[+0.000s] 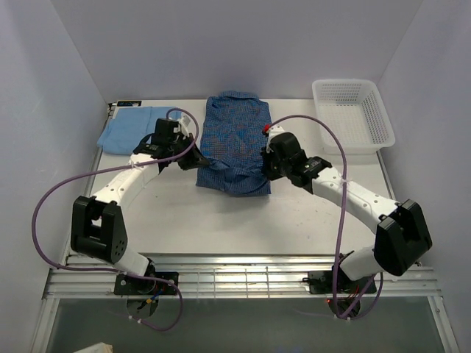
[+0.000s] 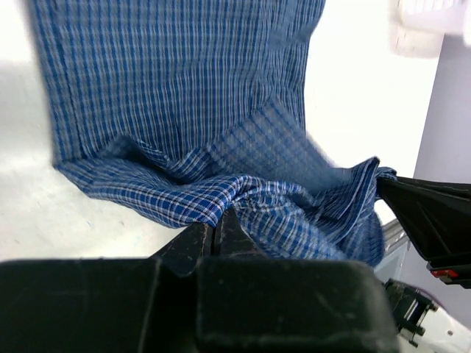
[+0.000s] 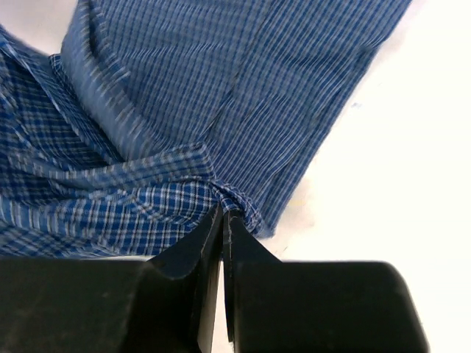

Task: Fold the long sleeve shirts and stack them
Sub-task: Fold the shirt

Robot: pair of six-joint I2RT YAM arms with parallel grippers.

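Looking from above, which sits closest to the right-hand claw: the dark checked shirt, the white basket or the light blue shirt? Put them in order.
Measured from the right gripper in the top view:
1. The dark checked shirt, mid-table; the gripper is pinching its near right corner.
2. The white basket, at the far right corner.
3. The light blue shirt, at the far left, across the checked shirt.

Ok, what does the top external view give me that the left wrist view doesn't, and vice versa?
Only top external: the plain light blue cloth shirt lying flat at the far left, and the collar end of the dark blue checked cloth shirt. Only left wrist: the left tool up close, shut on a bunched near edge of that checked shirt. Both: the checked shirt and the right tool, shut on its other near corner.
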